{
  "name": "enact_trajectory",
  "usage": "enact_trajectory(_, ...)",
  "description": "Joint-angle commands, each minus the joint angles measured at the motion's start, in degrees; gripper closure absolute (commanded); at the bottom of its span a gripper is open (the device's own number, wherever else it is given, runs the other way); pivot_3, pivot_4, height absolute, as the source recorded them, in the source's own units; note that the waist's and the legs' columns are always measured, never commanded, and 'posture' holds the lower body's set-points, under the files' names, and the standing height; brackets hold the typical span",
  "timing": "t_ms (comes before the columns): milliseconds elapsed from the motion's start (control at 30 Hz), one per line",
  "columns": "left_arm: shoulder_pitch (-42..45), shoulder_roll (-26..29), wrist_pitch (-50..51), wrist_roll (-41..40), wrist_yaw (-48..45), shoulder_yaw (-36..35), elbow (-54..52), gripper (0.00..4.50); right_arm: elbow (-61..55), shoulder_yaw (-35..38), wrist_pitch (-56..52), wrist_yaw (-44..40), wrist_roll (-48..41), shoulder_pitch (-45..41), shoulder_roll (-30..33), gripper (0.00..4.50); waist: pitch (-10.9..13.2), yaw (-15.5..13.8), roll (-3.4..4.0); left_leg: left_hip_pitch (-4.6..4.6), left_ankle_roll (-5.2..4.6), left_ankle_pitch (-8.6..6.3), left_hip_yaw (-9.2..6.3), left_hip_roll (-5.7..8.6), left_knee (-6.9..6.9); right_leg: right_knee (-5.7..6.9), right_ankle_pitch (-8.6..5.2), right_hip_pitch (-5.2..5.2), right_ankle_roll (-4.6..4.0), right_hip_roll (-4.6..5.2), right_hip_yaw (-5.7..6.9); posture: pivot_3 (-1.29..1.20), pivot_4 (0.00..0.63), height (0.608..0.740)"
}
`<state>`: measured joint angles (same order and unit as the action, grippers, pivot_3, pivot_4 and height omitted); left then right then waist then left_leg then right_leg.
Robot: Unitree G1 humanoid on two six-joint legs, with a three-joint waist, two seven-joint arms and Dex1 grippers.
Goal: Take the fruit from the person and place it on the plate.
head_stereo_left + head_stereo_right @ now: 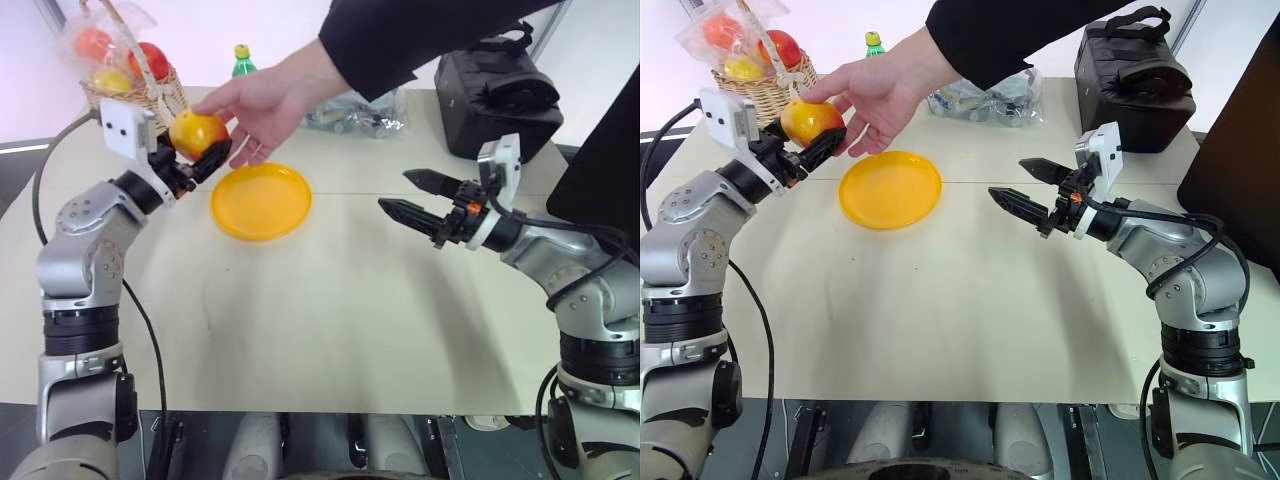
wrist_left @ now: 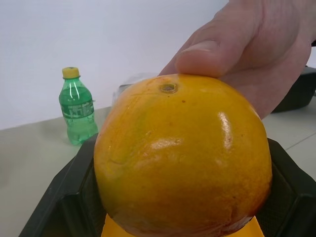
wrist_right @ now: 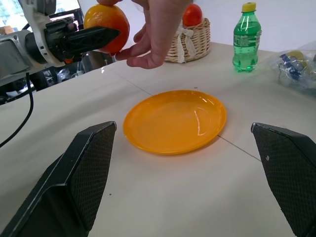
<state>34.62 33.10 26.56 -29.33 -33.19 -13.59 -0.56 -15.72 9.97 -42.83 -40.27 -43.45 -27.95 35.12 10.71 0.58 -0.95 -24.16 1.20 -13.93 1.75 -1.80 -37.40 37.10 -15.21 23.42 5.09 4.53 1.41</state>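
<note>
At the upper left of the head view a wicker basket [image 1: 135,92] with wrapped red and yellow fruits stands at the far edge of the counter [image 1: 330,320], and a green bottle [image 1: 241,60] with a yellow cap stands just to its right. Below the basket, the left pincer [image 1: 199,152] is pinching the fruit [image 1: 196,131], its black fingers pressed to the fruit's sides in mid-air above the counter. The person's hand [image 1: 262,100] reaches in from the upper right, its dark sleeve crossing the top of the frame, and its thumb rests on top of the fruit while the other fingers curl behind it; the left wrist view shows the thumb tip on the skin beside the stem dimple. Just right of and below the fruit, the plate [image 1: 262,200] lies flat on the counter with nothing on it. Further right at the back lie a clear bag of small items [image 1: 358,115] and a black bag [image 1: 500,92]. In the right half of the frame the right pincer [image 1: 412,197] hangs above the counter with its fingers spread wide, pointing toward the plate and well apart from it
</note>
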Motion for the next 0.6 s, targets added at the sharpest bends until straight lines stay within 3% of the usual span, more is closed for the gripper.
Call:
enact_trajectory(33, 1.91, 0.35, -1.4, 0.01, -0.4, -0.89, -0.87, 1.39, -1.79, 1.53, 1.45, 0.16, -0.35, -0.28, -0.01, 0.0, 0.0, -0.02, 0.0, 0.0, 0.0, 0.0, 0.0, 0.0, 0.0, 0.0, 0.0, 0.0, 0.0, 0.0, 0.0, 0.0, 0.15, 0.74)
enact_trajectory(333, 2.91, -0.69, 2.24, 7.81, 0.81, 7.93, 4.79, 1.39, -1.85, 0.81, 1.6, -0.21, 0.02, 0.8, 0.06, 0.0, 0.0, -0.09, 0.0, 0.0, 0.0, 0.0, 0.0, 0.01, 0.0, 0.0, 0.0, 0.0, 0.0, 0.0, 0.01, 0.0, 0.15, 0.74)
enact_trajectory(567, 9.11, -4.32, -1.47, 13.71, 0.25, 12.74, 17.1, 1.39, -2.74, -0.07, 2.2, 0.35, 0.85, 1.81, -0.5, 0.0, 0.01, -0.11, -0.01, -0.06, 0.0, 0.0, -0.02, 0.03, -0.03, 0.01, 0.0, 0.03, 0.0, -0.01, 0.04, 0.0, 0.15, 0.74)
enact_trajectory(600, 9.94, -4.62, -2.07, 14.33, 0.17, 12.89, 18.64, 0.89, -3.12, 0.03, 2.12, 0.57, 0.73, 2.13, -0.57, 0.0, 0.01, -0.06, -0.01, -0.07, 0.0, 0.0, -0.04, 0.03, -0.03, 0.01, 0.0, 0.03, 0.0, -0.02, 0.06, 0.0, 0.15, 0.74)
